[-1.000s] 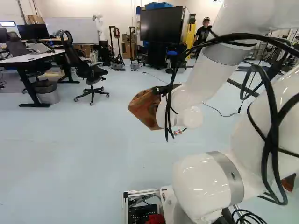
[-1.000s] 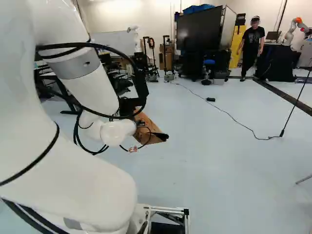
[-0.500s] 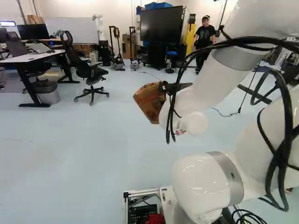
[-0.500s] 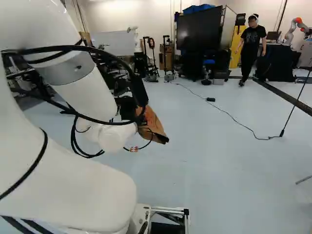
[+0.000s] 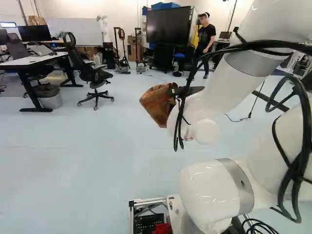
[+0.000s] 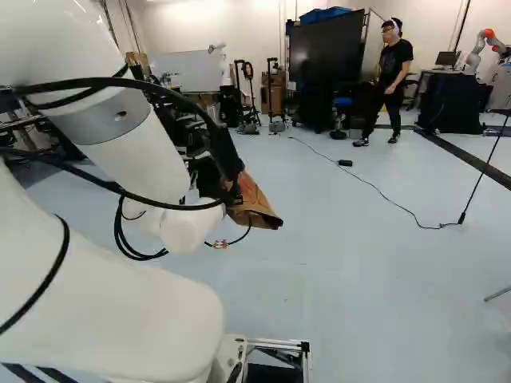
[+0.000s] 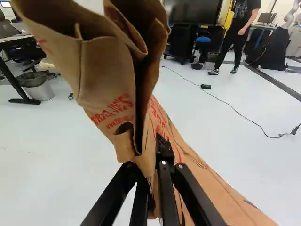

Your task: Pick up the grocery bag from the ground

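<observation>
Over the pale floor, white arm extended, big black screen beyond; office chair and grey bin at the left of the left base view. Brown paper grocery bag is up off the floor at the arm's far end, crumpled, pinched between both fingers of the clenched end effector; small black box on a cable lies farther out.

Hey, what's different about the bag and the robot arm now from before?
The arm has moved the bag a little up and to the right in both base views, and turned it a bit. The gripper still has hold of it. The base and chair stayed put.
</observation>
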Available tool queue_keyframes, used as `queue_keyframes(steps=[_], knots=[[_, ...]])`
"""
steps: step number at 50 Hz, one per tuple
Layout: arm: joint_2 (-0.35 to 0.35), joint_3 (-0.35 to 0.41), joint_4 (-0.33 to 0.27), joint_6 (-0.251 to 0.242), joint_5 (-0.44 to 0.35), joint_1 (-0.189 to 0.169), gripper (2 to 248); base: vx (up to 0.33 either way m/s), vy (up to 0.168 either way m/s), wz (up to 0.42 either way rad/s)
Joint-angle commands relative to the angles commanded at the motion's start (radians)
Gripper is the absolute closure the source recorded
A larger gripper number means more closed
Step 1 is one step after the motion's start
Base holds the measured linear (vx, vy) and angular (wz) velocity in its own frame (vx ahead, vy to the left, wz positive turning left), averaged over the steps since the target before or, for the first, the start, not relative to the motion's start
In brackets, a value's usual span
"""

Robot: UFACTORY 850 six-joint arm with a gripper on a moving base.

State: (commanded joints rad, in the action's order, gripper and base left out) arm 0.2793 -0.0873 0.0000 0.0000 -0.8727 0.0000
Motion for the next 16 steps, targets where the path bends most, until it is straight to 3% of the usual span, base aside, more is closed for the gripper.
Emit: queue_keyframes(steps=[16], knots=[[0.000,0.000,0.000,0.000,0.000,0.000,229,0.000,0.000,0.000]])
